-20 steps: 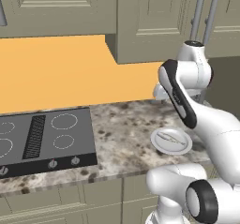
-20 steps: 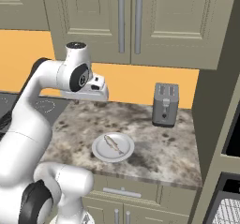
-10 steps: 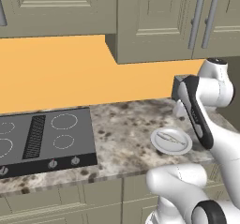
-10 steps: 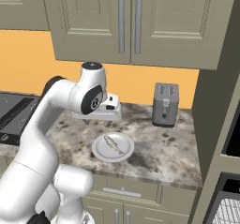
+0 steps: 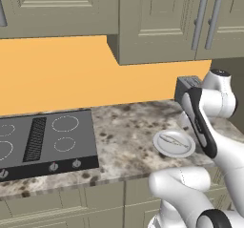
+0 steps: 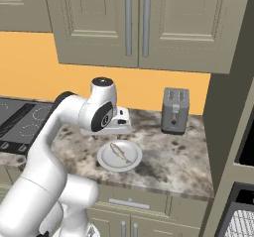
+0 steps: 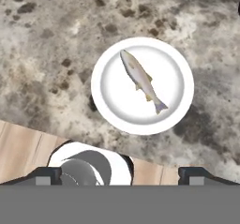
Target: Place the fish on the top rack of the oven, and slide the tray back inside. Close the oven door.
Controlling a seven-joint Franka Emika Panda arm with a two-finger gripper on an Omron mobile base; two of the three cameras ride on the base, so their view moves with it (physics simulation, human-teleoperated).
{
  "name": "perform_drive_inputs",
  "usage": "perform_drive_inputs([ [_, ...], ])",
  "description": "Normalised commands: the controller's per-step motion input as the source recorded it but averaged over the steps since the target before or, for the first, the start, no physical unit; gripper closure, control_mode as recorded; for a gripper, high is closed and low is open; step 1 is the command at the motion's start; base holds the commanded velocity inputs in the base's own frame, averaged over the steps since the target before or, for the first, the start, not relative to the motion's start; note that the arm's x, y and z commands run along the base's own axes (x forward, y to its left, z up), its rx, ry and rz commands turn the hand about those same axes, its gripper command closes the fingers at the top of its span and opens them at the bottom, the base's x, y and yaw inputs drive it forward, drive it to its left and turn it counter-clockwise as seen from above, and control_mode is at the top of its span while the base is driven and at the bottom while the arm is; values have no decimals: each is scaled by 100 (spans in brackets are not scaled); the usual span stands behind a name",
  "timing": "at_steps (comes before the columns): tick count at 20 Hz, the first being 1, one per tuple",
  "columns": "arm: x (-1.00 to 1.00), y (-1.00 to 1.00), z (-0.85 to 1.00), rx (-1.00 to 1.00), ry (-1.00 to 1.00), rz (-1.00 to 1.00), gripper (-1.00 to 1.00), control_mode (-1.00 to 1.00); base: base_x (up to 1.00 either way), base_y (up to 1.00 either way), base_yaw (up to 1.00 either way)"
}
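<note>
The fish is small and silver-grey and lies diagonally on a round white plate on the speckled stone counter. It also shows on the plate as the fish and the fish. My gripper hangs above the plate's near edge, open, its two dark fingertips wide apart with nothing between them. In the right base view my hand hovers just behind and above the plate. A corner of the top rack, a silver wire grid, shows at the lower right edge. I cannot make out the oven door.
A silver toaster stands on the counter behind and right of the plate, also seen as the toaster. A black cooktop lies to the left. Upper cabinets hang overhead. A tall cabinet side bounds the counter on the right.
My arm has swung to the right and brought the hand over the plate. The jaws have opened wider. The fish and plate have not moved.
</note>
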Motion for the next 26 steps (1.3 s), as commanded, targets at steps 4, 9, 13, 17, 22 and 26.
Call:
perform_drive_inputs([
  [4, 29, 0, -41, 0, -10, 9, -100, -100, 0, 0, 0],
  [9, 43, 1, -50, -2, -10, 6, -100, -100, 0, 0, 0],
  [13, 41, 0, -52, -1, -7, 6, -100, -100, 0, 0, 0],
  [17, 34, 0, -40, 0, -1, 7, -100, -100, 0, 0, 0],
  [22, 28, 0, -34, 0, 0, 8, -100, -100, 0, 0, 0],
  [26, 27, 0, -35, 0, 0, 7, -100, -100, 0, 0, 0],
])
